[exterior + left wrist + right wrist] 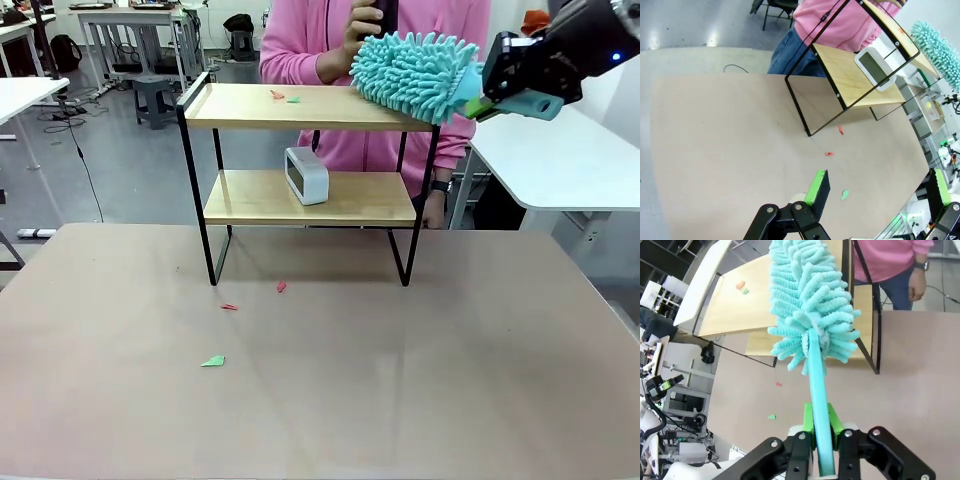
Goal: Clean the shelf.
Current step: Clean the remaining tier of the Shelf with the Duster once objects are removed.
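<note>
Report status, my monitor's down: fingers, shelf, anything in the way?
Right gripper shut on duster handle, head at shelf top board, right end. Left gripper open above table. Scraps on top board; clock on lower board.

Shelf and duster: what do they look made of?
Shelf: boards look like pale matte wood or laminate, faint grain; frame thin black bars, likely painted metal. Duster: fluffy turquoise noodle strands, probably microfibre chenille; handle smooth, likely plastic.

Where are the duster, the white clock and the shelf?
duster (pixel 410 75), front view, fluffy teal head.
white clock (pixel 308 176), front view, its casing.
shelf (pixel 240 105), front view, bare top board.
</note>
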Robot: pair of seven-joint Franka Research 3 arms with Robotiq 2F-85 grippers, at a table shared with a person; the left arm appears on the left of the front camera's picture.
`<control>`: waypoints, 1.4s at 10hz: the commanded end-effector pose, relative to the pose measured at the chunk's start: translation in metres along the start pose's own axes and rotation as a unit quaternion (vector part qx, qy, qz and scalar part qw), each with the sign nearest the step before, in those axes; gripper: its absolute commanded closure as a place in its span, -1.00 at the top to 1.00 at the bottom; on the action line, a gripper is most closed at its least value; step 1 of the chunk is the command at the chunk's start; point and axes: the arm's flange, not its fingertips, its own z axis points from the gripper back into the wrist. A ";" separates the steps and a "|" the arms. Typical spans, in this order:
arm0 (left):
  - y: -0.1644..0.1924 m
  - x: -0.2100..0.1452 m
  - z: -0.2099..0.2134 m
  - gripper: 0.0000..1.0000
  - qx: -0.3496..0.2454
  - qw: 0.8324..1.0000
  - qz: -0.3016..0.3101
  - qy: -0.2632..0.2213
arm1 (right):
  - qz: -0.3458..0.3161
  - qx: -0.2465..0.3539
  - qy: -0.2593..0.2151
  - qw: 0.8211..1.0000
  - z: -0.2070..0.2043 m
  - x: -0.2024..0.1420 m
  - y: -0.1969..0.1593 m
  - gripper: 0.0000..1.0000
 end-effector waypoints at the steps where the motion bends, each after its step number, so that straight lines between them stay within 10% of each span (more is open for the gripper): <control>1: -0.001 0.000 -0.002 1.00 -0.008 1.000 -0.012 -0.008 | -0.001 0.003 0.000 1.000 -0.005 0.003 0.012 -0.76; 14: -0.001 0.000 -0.002 1.00 -0.008 1.000 -0.012 -0.008 | 0.123 0.031 0.094 0.987 -0.071 0.027 0.105 -0.76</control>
